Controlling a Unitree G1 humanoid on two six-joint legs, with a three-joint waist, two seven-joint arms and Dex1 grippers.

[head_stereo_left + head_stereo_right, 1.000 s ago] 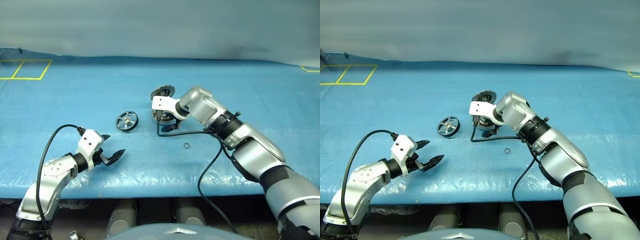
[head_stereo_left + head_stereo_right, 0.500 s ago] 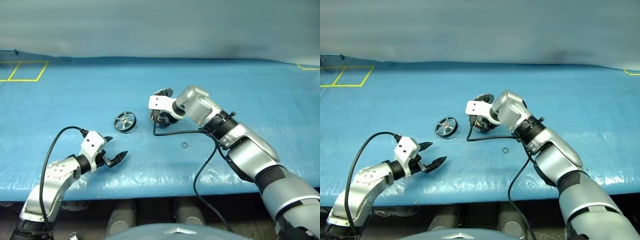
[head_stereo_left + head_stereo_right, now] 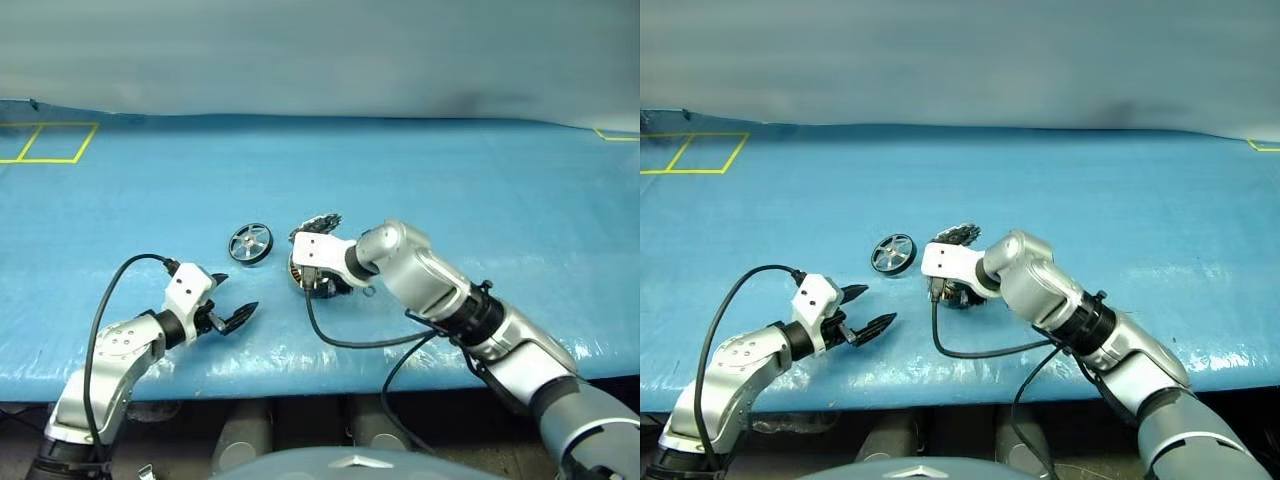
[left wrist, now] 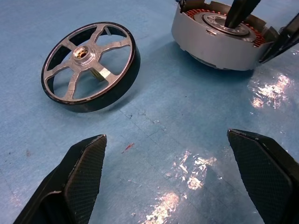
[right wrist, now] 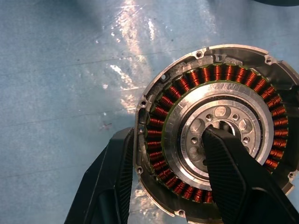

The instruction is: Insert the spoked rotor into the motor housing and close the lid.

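A: From the head views?
B: The right gripper [image 3: 318, 284] pinches the motor housing [image 3: 300, 277] on the blue table [image 3: 450, 190]; the spoked rotor [image 3: 250, 243] lies just beyond the left gripper [image 3: 226, 304], whose fingers are spread.

A: Left wrist?
B: Rotor ahead, housing beside it, apart.

A: Right wrist?
B: One finger [image 5: 226, 172] inside the housing's silver centre, the other outside its rim.

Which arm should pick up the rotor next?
Left, probably. Its open pincer faces the free spoked rotor, while the right pincer is clamped on the motor housing wall.
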